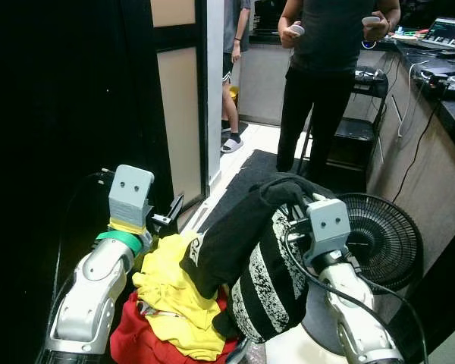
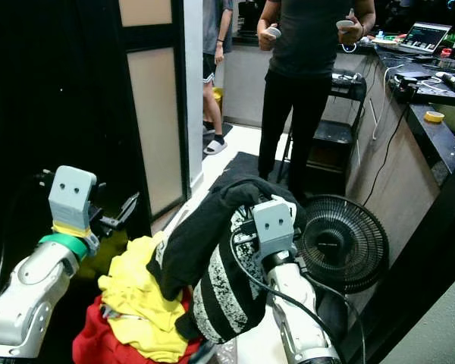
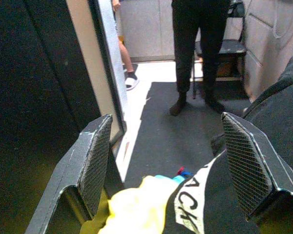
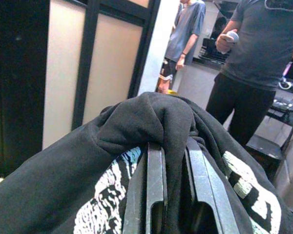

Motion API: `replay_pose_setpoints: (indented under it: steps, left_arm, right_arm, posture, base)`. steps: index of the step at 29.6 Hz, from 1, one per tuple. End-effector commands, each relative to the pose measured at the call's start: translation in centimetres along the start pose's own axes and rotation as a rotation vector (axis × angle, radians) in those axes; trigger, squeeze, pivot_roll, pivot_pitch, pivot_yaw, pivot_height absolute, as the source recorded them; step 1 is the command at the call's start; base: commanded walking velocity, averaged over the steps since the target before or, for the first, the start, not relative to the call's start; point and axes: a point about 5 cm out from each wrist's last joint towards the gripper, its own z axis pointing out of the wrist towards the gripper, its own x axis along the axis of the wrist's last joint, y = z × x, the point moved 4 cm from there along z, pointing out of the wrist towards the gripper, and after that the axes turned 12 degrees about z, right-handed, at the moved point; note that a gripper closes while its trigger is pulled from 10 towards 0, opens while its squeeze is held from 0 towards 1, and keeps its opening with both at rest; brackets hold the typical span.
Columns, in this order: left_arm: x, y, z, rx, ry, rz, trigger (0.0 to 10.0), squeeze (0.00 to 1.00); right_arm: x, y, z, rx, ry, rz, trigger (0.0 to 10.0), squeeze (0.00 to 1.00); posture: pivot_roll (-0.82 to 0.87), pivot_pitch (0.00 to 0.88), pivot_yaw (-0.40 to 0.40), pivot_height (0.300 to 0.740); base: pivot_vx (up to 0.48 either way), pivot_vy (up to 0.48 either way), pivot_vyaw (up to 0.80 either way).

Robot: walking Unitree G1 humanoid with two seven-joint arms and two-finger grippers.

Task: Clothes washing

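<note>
black printed garment (image 1: 258, 258) pinched in a fold between the closed fingers of the right gripper (image 4: 173, 183), draping down at 6 o'clock | yellow garment (image 1: 174, 299) and red garment (image 1: 140, 341) heaped at 9 o'clock of it | right arm raised, forearm reaching forward | left gripper (image 3: 173, 165) spread wide, empty, above the yellow garment, arm lifted.

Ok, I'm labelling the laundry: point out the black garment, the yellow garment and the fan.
black garment (image 1: 227, 243), left eye view, plain black fold hanging left of the print.
yellow garment (image 1: 171, 292), left eye view, middle of the crumpled cloth.
fan (image 1: 379, 239), left eye view, front grille.
</note>
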Motion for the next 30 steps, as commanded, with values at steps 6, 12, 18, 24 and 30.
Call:
replay_pose_setpoints:
  steps: [6,12,18,24,30]
  left_arm:
    - [-0.5,-0.4,0.2,0.016,-0.014,-0.024,10.0,0.00]
    - [-0.4,-0.3,0.2,0.022,-0.012,-0.030,10.0,0.00]
    - [-0.3,-0.3,0.2,0.029,-0.011,-0.035,10.0,0.00]
    - [0.6,-1.4,0.2,0.047,0.005,-0.024,10.0,0.00]
    - [0.8,-1.9,0.2,0.054,0.008,-0.011,10.0,0.00]
  right_arm:
    - [0.9,1.1,0.3,-0.054,0.031,-0.008,10.0,0.00]
    - [1.3,1.5,0.6,-0.058,0.037,-0.008,10.0,0.00]
    - [1.3,2.3,1.0,-0.120,0.036,0.039,10.0,0.00]
    - [1.9,1.8,1.3,-0.136,0.063,0.097,10.0,0.00]
    - [2.0,1.6,1.7,-0.159,0.069,0.172,10.0,0.00]
  posture:
    - [-0.05,0.000,0.034,0.740]
    - [-0.05,0.000,0.030,0.740]
    - [-0.04,0.000,0.031,0.740]
    - [-0.02,0.000,0.050,0.740]
    - [0.00,0.000,0.063,0.740]
  base:
    - [0.000,0.000,0.00]
    - [0.000,0.000,0.00]
    - [0.000,0.000,0.00]
    - [0.000,0.000,-0.27]
    - [0.000,0.000,-0.80]
